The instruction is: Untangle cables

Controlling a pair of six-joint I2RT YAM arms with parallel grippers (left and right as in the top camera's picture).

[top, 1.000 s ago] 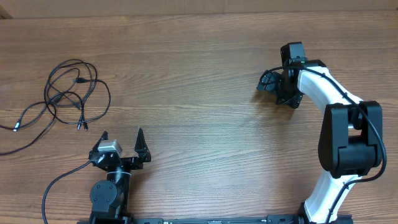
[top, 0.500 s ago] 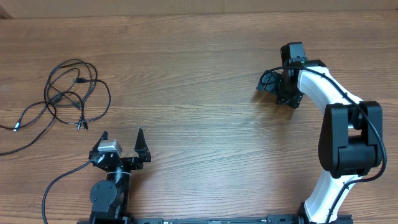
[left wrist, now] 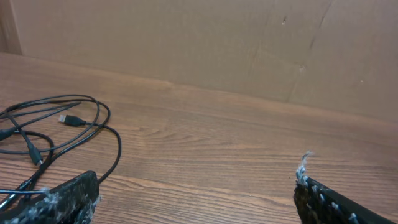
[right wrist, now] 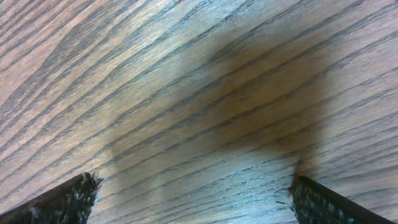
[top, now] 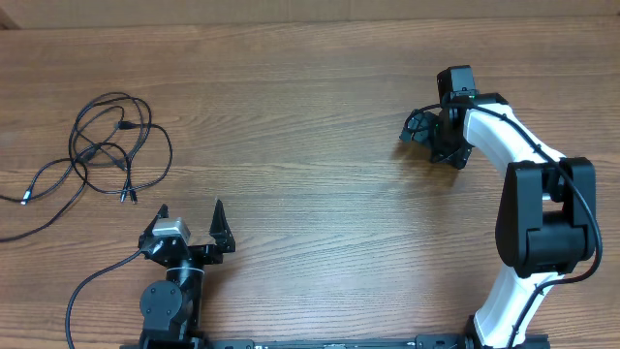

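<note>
The cables point(top: 102, 145) are thin black cords lying in loose tangled loops at the table's left, with a silvery plug end point(top: 25, 199) trailing toward the left edge. In the left wrist view the cables point(left wrist: 59, 127) lie ahead and to the left, one cord running under the left finger. My left gripper point(top: 190, 217) stands open near the front edge, below and right of the tangle, with nothing between its fingers. My right gripper point(top: 418, 131) is far to the right, pointing down close over bare wood, and it is open and empty point(right wrist: 193, 196).
The wooden table point(top: 310, 87) is backed by a cardboard wall point(left wrist: 205, 43) along its far edge. A thicker black wire point(top: 92, 286) runs from the left gripper toward the front left.
</note>
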